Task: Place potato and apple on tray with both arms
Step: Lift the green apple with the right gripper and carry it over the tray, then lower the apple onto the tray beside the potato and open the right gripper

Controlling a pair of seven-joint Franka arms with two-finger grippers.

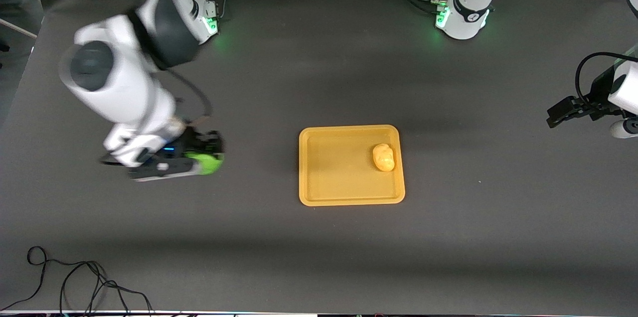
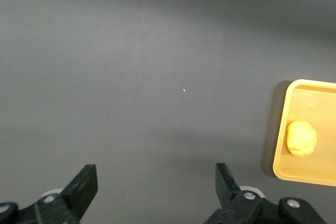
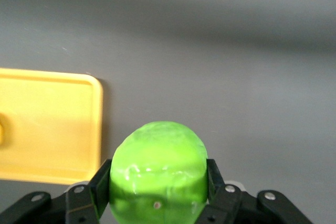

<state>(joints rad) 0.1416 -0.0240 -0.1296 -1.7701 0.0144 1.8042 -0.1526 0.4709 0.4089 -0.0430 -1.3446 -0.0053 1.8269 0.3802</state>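
The yellow-orange tray (image 1: 319,167) lies mid-table. The potato (image 1: 383,157) lies in it, near the rim toward the left arm's end; it also shows in the left wrist view (image 2: 301,138) with the tray (image 2: 310,169). My right gripper (image 1: 207,155) is shut on the green apple (image 1: 209,163), over the bare table toward the right arm's end, beside the tray. In the right wrist view the apple (image 3: 157,174) sits between the fingers (image 3: 101,184), with the tray (image 3: 47,124) close by. My left gripper (image 1: 558,113) is open and empty over the table's left-arm end; its fingers (image 2: 84,184) stand wide apart.
A black cable (image 1: 75,282) lies coiled on the table near the front camera at the right arm's end. The two arm bases (image 1: 463,13) stand along the table's edge farthest from the camera.
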